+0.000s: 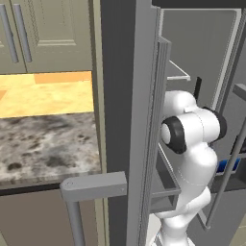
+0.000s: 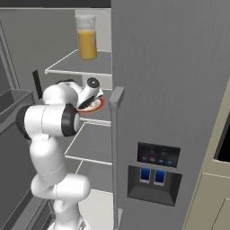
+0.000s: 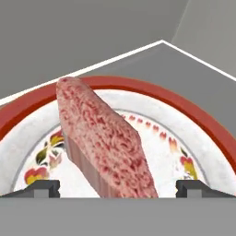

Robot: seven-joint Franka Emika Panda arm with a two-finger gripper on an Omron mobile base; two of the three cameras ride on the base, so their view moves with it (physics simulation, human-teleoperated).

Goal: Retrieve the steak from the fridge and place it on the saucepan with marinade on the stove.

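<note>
1. Grey fridge interior fills the scene, its left door swung open; a speckled stone surface with pale cabinets above lies to the left of the open door in the left base view.
2. Wire-edged grey shelves run across the inside of the fridge, seen in the right base view.
3. On the top shelf a tall glass jug of orange juice stands upright well back from that shelf's front edge.
4. On the shelf below sits a round white plate with a red rim and a floral pattern, close to the shelf's front edge.
5. The steak lies on the plate, a pinkish-red mottled slab running from the plate's far rim toward the camera in the hand view.
6. The gripper is poised right over the plate with its two dark fingertips spread wide apart, one on each side of the near end of the steak; neither tip visibly touches the meat.
7. In the right base view the white arm reaches from the lower left into the fridge, its hand at the plate.
8. The closed right door carries a dispenser panel and a long vertical handle.
</note>
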